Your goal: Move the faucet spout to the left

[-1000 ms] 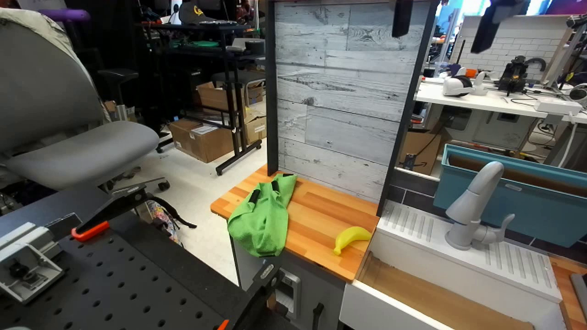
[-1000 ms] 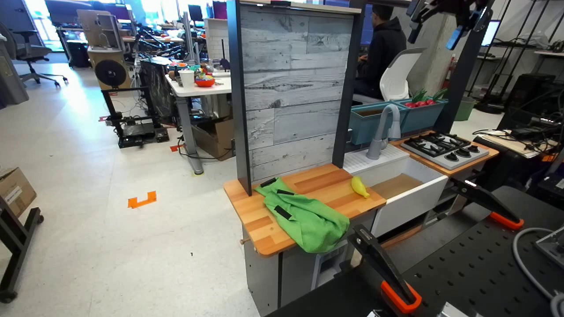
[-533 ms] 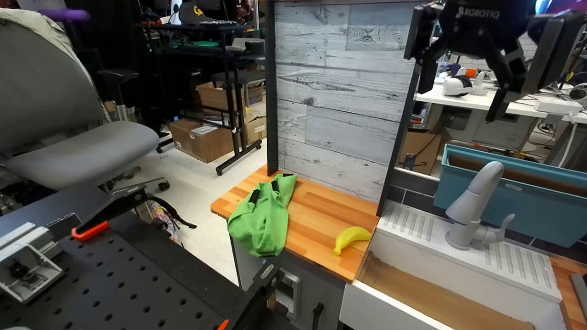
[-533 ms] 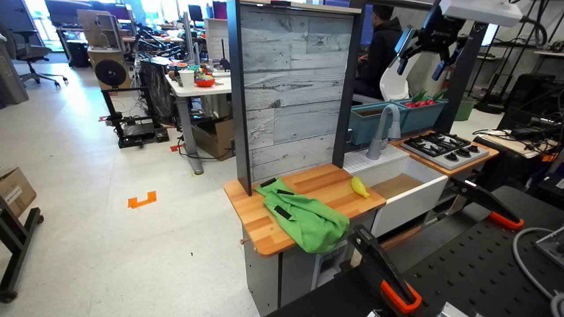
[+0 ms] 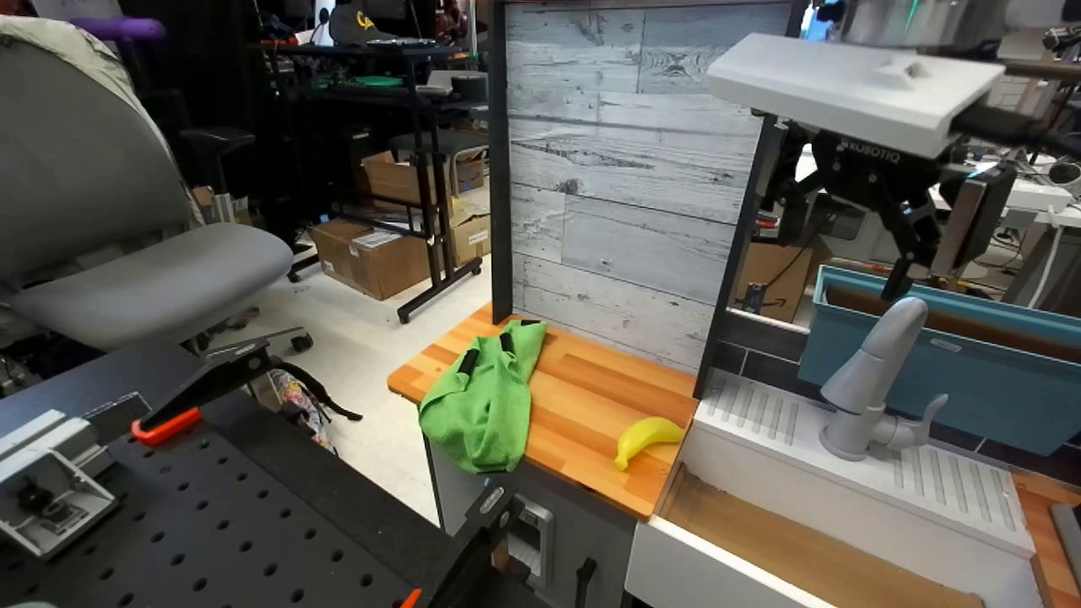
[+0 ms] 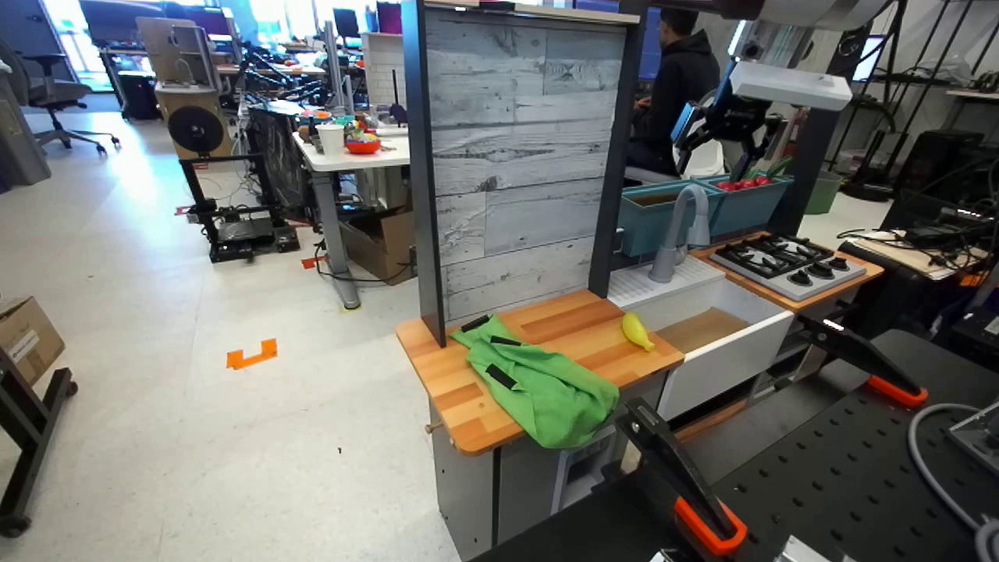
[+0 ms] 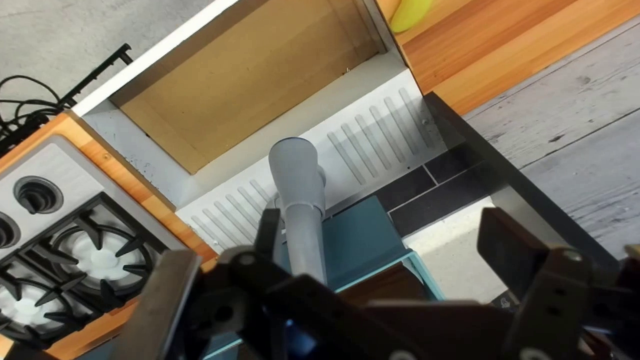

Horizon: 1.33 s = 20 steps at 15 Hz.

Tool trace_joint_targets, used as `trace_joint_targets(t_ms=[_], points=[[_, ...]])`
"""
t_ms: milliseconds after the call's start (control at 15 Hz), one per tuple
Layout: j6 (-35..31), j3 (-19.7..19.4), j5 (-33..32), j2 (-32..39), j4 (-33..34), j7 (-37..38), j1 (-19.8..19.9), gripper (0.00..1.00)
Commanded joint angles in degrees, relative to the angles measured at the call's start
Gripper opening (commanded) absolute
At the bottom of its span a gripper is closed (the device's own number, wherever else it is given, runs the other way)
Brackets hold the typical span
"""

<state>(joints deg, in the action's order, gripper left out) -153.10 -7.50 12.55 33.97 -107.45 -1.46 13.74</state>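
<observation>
The light grey faucet spout rises from its base on the white ribbed ledge behind the sink. It curves forward, its nozzle toward the basin; it also shows in an exterior view and in the wrist view. My black gripper is open and empty, above and behind the spout. It also shows in an exterior view. In the wrist view the fingers are wide apart, and the spout appears beside the left finger. Whether they touch cannot be told. The spout's upper end is partly hidden there.
A teal planter stands close behind the faucet. A tall grey wood-look panel with a black frame post stands to one side. A stove lies on the other side. A yellow banana and green cloth lie on the wooden counter.
My gripper has come down from the top edge of both exterior views to just above the faucet, staying open. The spout has not moved.
</observation>
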Motion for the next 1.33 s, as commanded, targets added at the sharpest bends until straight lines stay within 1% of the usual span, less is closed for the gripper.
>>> trace_joint_targets(t_ms=[0, 333, 533, 800, 1267], points=[[-0.14, 1.49, -0.06, 6.50, 7.38, 0.78, 1.52, 1.00], [1.57, 1.46, -0.46, 11.88, 13.54, -0.28, 3.80, 1.00], [2.96, 1.55, -0.57, 13.88, 15.99, -0.99, 5.68, 1.00], [4.33, 1.81, -0.91, 16.04, 17.90, -2.32, 7.21, 1.00], [5.11, 2.29, -2.16, 17.05, 18.90, -4.20, 6.20, 1.00]])
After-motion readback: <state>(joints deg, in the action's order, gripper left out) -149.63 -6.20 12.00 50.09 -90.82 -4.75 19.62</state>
